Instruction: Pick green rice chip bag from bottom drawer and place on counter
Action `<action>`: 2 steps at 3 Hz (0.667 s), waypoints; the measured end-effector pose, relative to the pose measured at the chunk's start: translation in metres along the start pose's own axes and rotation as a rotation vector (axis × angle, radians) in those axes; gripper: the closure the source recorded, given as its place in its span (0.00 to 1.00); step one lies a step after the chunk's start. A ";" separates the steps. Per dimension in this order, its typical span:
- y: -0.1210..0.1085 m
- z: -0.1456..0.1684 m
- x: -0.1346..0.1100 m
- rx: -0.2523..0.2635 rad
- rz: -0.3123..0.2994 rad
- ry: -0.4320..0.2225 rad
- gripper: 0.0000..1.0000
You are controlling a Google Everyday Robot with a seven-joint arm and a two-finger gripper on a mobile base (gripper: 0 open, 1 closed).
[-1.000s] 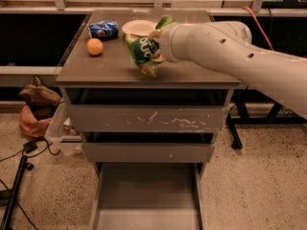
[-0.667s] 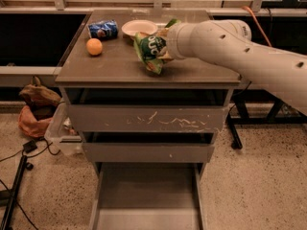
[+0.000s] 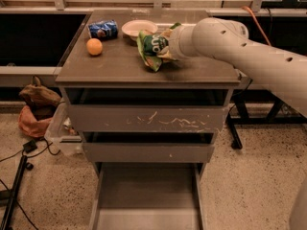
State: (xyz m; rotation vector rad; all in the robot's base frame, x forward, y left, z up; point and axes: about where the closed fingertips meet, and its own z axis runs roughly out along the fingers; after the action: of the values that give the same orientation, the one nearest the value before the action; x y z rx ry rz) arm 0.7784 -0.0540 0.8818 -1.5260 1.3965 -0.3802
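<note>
Camera view, front of the cabinet. My two-finger gripper (image 3: 164, 48), at the end of the pale, perforated arm reaching in from the right, hangs over the middle of the flat grey-brown counter (image 3: 120, 68). The jaws are opening around the crinkly light-green rice chip bag with the dark round logo (image 3: 150, 46). The bag's upper folds bunch around my tips and hide them.

The bag is above the counter's centre. Its lower corner points down at the surface and is either touching it or just clear; I cannot tell which. Towards the counter's back edge sits a shallow white bowl (image 3: 139, 28), just beside the bag. At the counter's back-left corner lies a crushed blue can (image 3: 102, 29), and near the left edge a small orange fruit (image 3: 94, 47). Far below the counter, the wide, shallow grey bottom drawer (image 3: 146, 195) stands pulled out, with its plain floor showing.

Handling: the bag looks light, soft and air-filled, with slick film and brittle contents. I judge that a pinch on the crimped top edge or a gathered fold suits it better than a squeeze across the belly. Once let go it may slump sideways.
</note>
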 end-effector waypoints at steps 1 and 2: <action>0.000 0.000 0.000 0.000 0.000 0.000 0.62; 0.000 0.000 0.000 0.000 0.000 0.000 0.39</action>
State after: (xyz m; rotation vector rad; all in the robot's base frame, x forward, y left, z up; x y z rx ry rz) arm 0.7784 -0.0539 0.8817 -1.5261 1.3965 -0.3801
